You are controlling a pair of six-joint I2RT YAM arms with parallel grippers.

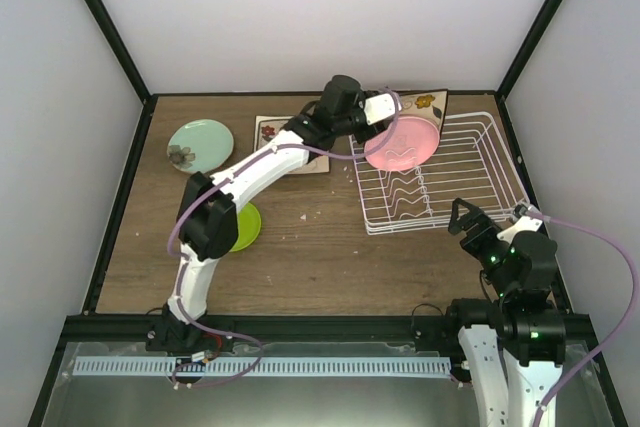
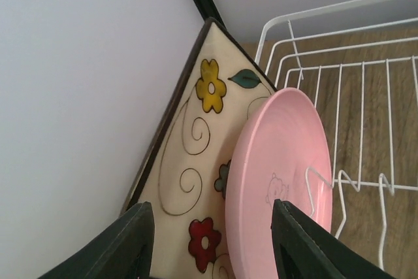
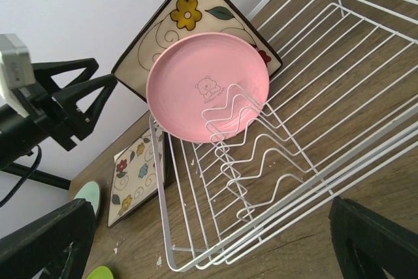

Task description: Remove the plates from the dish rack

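Two plates (image 1: 400,142) in rack (image 1: 470,172), grasp step on.
Left gripper (image 2: 211,207) jaws apart, we see them short of square plate (image 2: 189,155) and pink plate (image 2: 281,155) rim at rack's far end; next, close on one only. Right gripper (image 1: 466,213) spread, idle.

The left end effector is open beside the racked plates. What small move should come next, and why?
Probably ease the left end effector forward to straddle a plate rim, then close. Its jaws stand apart on nothing, and the right wrist view shows it short of the square flowered plate and the pink plate, both standing in the dish rack.
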